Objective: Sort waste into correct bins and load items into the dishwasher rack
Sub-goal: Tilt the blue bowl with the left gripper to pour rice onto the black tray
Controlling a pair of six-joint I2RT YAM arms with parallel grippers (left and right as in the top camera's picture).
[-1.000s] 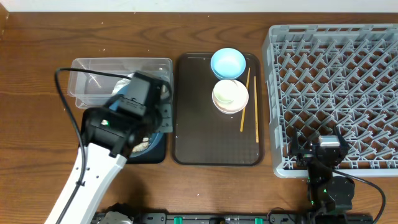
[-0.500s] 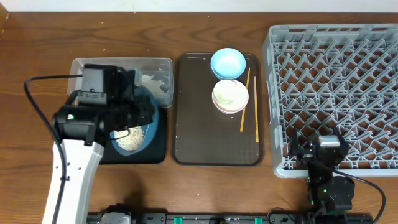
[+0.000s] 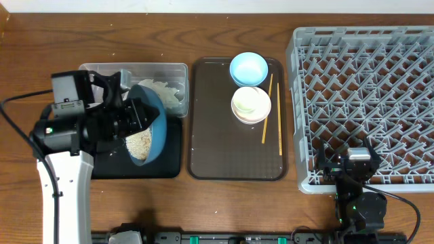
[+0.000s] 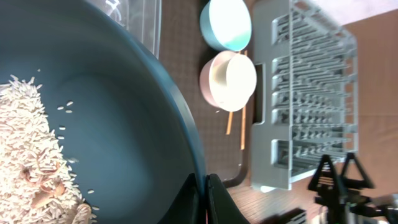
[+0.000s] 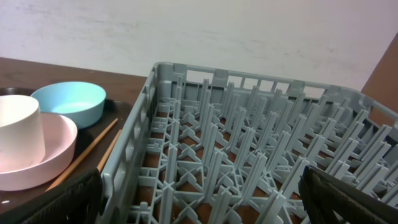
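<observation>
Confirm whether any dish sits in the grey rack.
No, the overhead view shows the rack holding nothing but its own pegs.

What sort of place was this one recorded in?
Most likely a lab bench staged as a dish-clearing station: a wooden table, a light-grey dishwasher rack, a dark brown serving tray with chopsticks, and a big blue bowl of rice.

Left to right on the counter (image 3: 27, 41): tub (image 3: 135, 68) behind shallow tray (image 3: 173, 161), large bowl (image 3: 146, 125) above it; serving tray (image 3: 230, 152) carrying far bowl (image 3: 248, 68), near bowl (image 3: 251, 105), chopsticks (image 3: 279, 122) at right; rack (image 3: 366, 95).
</observation>
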